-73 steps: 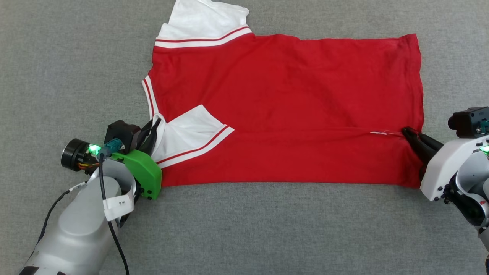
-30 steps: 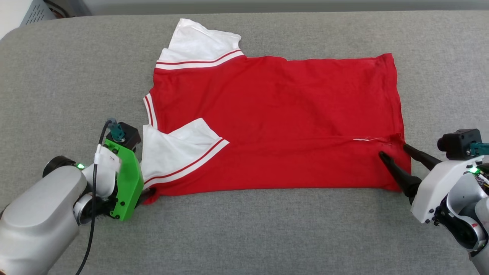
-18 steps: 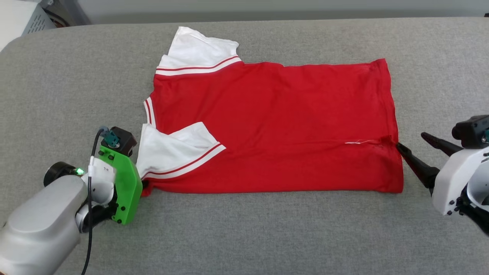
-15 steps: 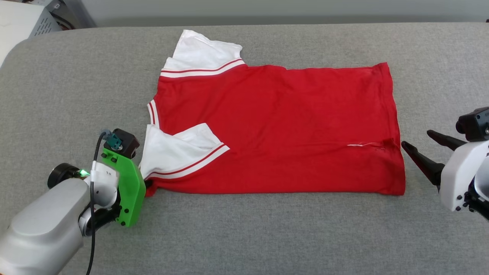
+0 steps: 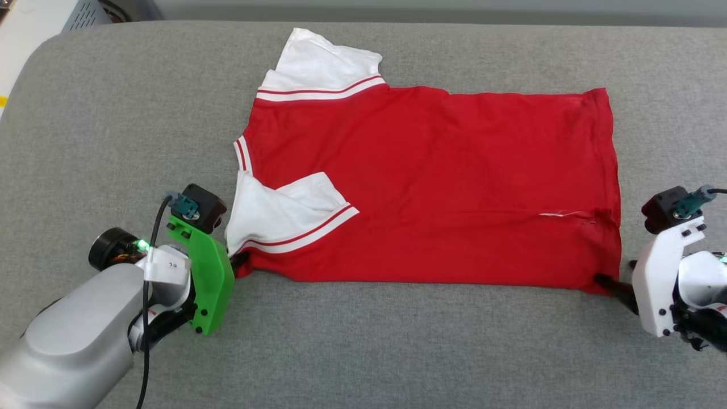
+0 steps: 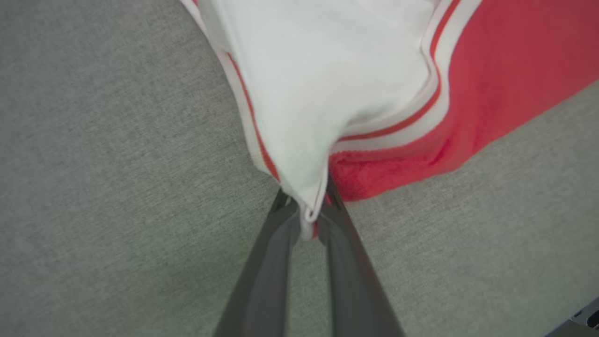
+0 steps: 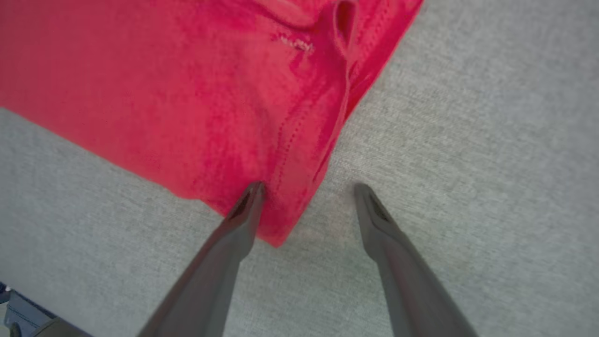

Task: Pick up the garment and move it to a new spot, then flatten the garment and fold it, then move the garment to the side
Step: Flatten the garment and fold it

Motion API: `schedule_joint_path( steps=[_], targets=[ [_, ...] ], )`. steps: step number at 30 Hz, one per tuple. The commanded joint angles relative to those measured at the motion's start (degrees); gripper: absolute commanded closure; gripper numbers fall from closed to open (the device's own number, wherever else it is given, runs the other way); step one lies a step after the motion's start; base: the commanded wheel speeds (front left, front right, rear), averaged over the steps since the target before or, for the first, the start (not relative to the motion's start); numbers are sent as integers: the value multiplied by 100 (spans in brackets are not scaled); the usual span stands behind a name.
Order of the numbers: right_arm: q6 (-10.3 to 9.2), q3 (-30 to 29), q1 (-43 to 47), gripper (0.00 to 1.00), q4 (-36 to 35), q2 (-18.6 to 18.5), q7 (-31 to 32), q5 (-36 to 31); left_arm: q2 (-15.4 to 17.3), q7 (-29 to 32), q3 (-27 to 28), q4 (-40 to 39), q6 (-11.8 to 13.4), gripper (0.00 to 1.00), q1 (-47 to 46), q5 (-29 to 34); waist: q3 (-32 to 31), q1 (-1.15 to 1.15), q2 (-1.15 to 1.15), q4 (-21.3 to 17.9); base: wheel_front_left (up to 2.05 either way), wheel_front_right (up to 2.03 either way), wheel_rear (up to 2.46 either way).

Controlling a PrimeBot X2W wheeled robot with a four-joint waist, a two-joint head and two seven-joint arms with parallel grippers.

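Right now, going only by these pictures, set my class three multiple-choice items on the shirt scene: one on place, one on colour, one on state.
1. Where is the right gripper? A at the collar; B at the garment's near hem corner; C mid-chest.
2. What colour are the sleeves? A blue; B black; C white.
3. How is the left gripper? A shut on the garment; B open; C holding a cable.
B: its open fingers straddle the red hem corner. C: both sleeves show white. A: its fingers pinch cloth.
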Motion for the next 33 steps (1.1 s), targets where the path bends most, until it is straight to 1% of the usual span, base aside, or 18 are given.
schedule_joint_path(
  steps=[1,6,7,8,9,12,15,19,21,27,30,33],
  targets=[
    [-4,78,-88,0,159,123,-25,-65,29,-26,9,-28,36,100,6,20,120,0,0,26,0,0,0],
    [-4,473,47,0,748,418,-224,-91,8,-78,-4,22,49,100,80,-13,186,0,0,15,0,0,0],
    [-4,514,62,26,803,443,-332,-57,3,-93,-8,44,48,100,96,-16,167,0,0,5,0,0,0],
    [-4,555,69,93,848,462,-482,-8,-1,-112,-16,77,47,100,128,-24,130,0,0,-16,0,0,0],
    [-4,592,63,100,860,446,-607,11,-4,-125,-20,102,44,100,160,-44,95,0,0,-36,0,0,0],
    [-4,615,21,100,829,355,-1083,82,-1,-196,0,175,36,100,280,-143,-122,0,0,-111,0,0,0],
    [-4,548,62,100,631,211,-1392,206,45,-305,65,160,55,100,377,-235,-355,0,0,-136,0,0,0],
    [-4,328,349,100,196,-39,-1650,364,231,-342,121,-71,99,100,537,-353,-628,0,0,-124,0,0,0],
    [-4,200,592,100,-115,-182,-1747,403,367,-313,131,-310,149,100,657,-426,-738,0,0,-103,0,0,0],
    [-4,-340,1430,100,-822,-371,-1779,432,725,-273,126,-1099,413,100,1025,-552,-854,0,0,-43,0,0,0],
    [-4,-571,1854,100,-1112,-353,-1640,423,850,-231,48,-1389,560,100,1209,-527,-824,0,0,-27,0,0,0],
    [-4,-801,2130,100,-1243,-284,-1538,367,867,-226,-17,-1496,672,100,1346,-514,-740,0,0,-29,0,0,0]
  ],
)
